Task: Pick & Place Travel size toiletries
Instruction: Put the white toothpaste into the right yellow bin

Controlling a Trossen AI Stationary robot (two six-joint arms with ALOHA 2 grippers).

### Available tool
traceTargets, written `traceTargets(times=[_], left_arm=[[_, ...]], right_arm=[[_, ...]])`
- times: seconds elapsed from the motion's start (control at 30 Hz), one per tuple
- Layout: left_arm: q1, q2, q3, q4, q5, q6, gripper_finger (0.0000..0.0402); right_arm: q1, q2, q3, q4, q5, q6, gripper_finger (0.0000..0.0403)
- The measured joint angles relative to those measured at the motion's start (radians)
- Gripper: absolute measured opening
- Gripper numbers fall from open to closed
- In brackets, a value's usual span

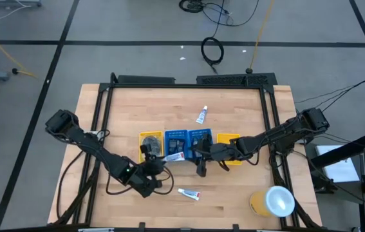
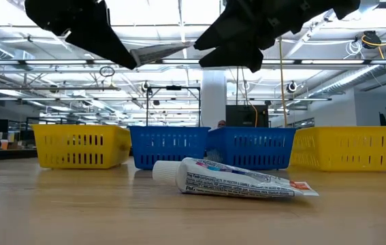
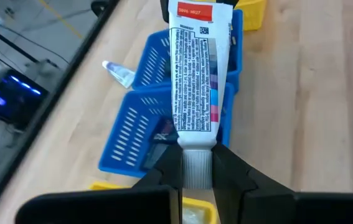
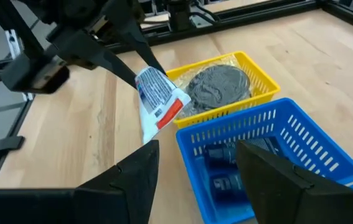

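The left gripper (image 3: 196,177) has its jaws pinching the ribbed white cap of a small white toothpaste tube with a red crimped end (image 3: 196,74), and it carries the tube in the air, clear of the wooden counter (image 1: 233,200). In the left wrist view the tube's long axis runs straight out from the jaws, cap at the gripper and red end farthest away, reaching over the slotted blue plastic tray (image 3: 164,118) that already holds dark little items. The right wrist view shows the same tube hanging at a slant, red end lowest, just beside that blue tray's rim and next to the slotted yellow plastic tray (image 4: 260,78) with the grey round mesh pad (image 4: 218,87) in it. So the drop hinges on this: the tube points along the row of trays, and whether its red end is over the blue tray's opening or short of it I cannot tell for certain.

The right gripper (image 4: 195,180) hovers with jaws half open and empty above the blue tray, close to the left one near the middle of the counter.

Two more tubes lie loose: a white tube with a red end (image 1: 189,193) toward the counter's near edge, and a white tube with a blue end (image 1: 202,115) toward the far edge
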Motion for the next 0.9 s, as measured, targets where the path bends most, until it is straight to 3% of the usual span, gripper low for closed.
traceTargets(times=[0.33,0.9], left_arm=[[0.015,0.000,0.000,-0.004,-0.058,0.072,0.0039],[0.017,0.000,0.000,-0.001,-0.068,0.074,0.0039]], right_arm=[[-0.003,0.000,0.000,0.037,0.002,-0.005,0.0192],[-0.013,-0.019,0.001,0.068,-0.031,-0.004,0.0165]])
